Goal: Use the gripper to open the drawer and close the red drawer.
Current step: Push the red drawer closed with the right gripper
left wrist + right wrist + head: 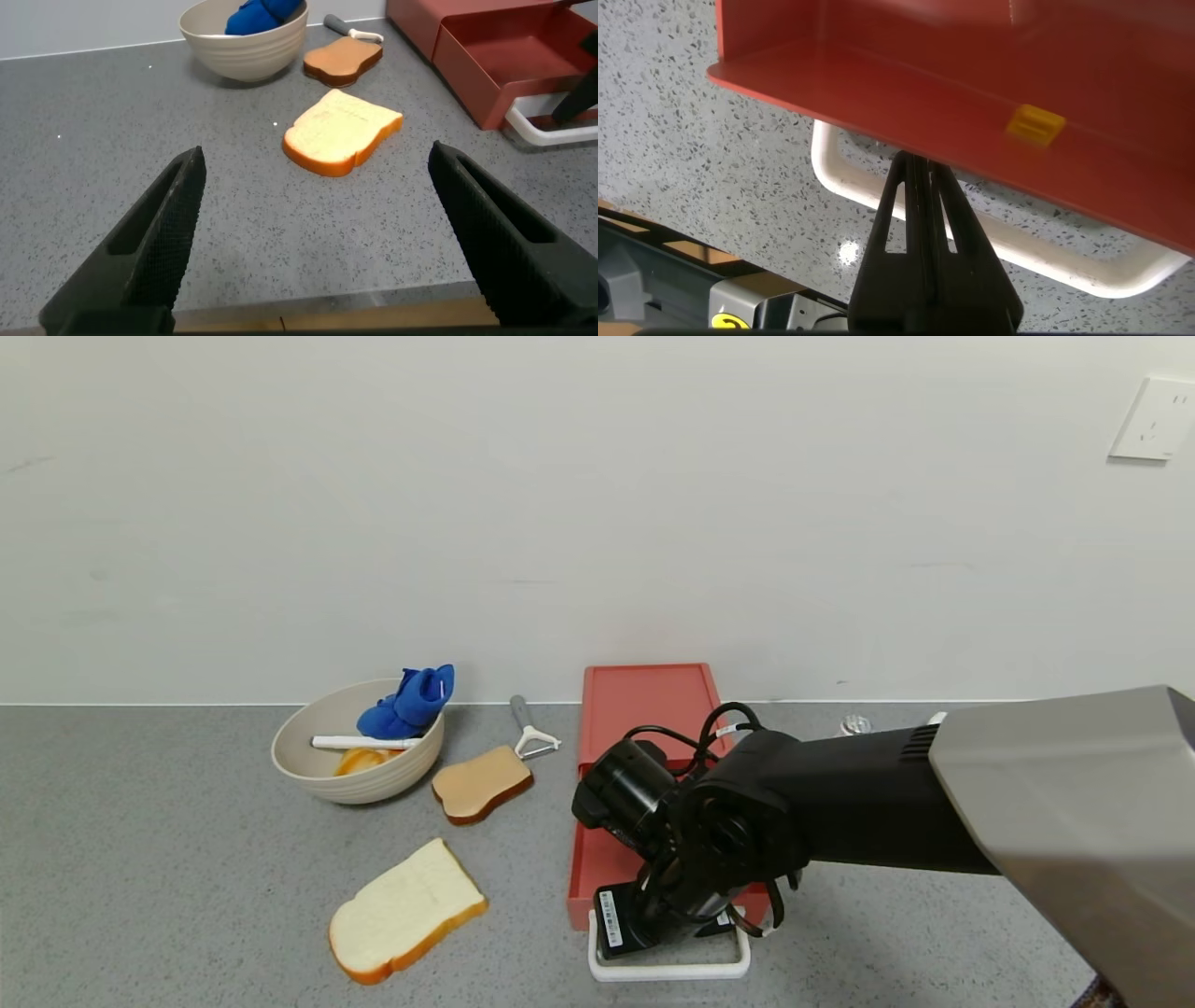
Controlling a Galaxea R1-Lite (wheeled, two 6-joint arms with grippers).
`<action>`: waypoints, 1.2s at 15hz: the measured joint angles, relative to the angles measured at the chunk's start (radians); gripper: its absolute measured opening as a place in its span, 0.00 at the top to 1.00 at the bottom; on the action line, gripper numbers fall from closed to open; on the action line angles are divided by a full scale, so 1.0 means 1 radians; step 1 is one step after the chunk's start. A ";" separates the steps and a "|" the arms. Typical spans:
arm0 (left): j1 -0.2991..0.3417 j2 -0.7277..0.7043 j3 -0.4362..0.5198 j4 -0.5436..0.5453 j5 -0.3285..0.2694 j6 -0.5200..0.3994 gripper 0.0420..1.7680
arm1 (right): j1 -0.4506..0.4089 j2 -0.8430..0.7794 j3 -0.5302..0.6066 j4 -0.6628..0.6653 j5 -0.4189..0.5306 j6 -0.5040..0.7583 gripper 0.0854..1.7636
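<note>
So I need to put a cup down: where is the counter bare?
Bare counter lies left of the bowl and white bread slice, and right of the red drawer. It is crowded between bowl, toast, peeler and drawer, where the right end effector works.

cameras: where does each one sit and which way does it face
Head view: on the robot's head, looking down at the counter; the right arm reaches to the red drawer, right tool at its white handle.
Left wrist view: on the left wrist, low over the counter; left tool open, facing the bread slice.
Right wrist view: on the right wrist; shut tool inside the handle loop, against the tray front.
Shared: drawer and handle show in all three.
</note>
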 joint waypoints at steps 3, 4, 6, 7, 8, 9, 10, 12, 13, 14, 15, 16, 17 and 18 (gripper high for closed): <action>0.000 0.000 0.000 0.000 0.000 0.001 0.03 | -0.007 0.012 -0.009 0.000 -0.030 0.000 0.98; 0.000 0.000 0.000 0.000 0.000 0.001 0.03 | -0.007 0.016 -0.014 0.000 -0.049 0.000 0.98; 0.000 0.000 0.000 0.000 0.001 0.001 0.03 | -0.008 0.021 -0.028 0.002 -0.056 -0.001 0.98; 0.000 0.000 0.000 0.000 0.001 0.001 0.03 | -0.010 0.023 -0.035 0.003 -0.057 -0.002 0.98; 0.000 0.000 0.000 0.000 0.001 0.001 0.03 | -0.013 0.024 -0.041 0.003 -0.059 -0.006 0.98; 0.000 0.000 0.000 0.000 0.001 0.001 0.03 | -0.016 0.026 -0.046 0.003 -0.069 -0.016 0.98; 0.000 0.000 0.000 0.000 0.001 0.001 0.03 | -0.018 0.028 -0.052 0.003 -0.084 -0.026 0.98; 0.000 0.000 0.000 0.000 0.001 0.001 0.03 | -0.025 0.035 -0.065 0.004 -0.096 -0.034 0.98; 0.000 0.000 0.000 0.000 0.001 0.001 0.03 | -0.030 0.038 -0.073 0.003 -0.098 -0.046 0.98; 0.000 0.000 0.000 0.000 0.001 0.001 0.03 | -0.039 0.040 -0.079 0.003 -0.099 -0.060 0.98; 0.000 0.000 0.000 0.000 0.001 0.001 0.03 | -0.047 0.043 -0.087 0.005 -0.098 -0.071 0.98; 0.000 0.000 0.000 0.000 0.001 0.001 0.03 | -0.057 0.047 -0.100 -0.002 -0.103 -0.081 0.98; 0.000 0.000 0.000 0.000 0.001 0.001 0.03 | -0.065 0.048 -0.111 -0.003 -0.103 -0.094 0.98; 0.000 0.000 0.000 0.000 0.001 0.001 0.03 | -0.070 0.051 -0.122 0.000 -0.104 -0.106 0.98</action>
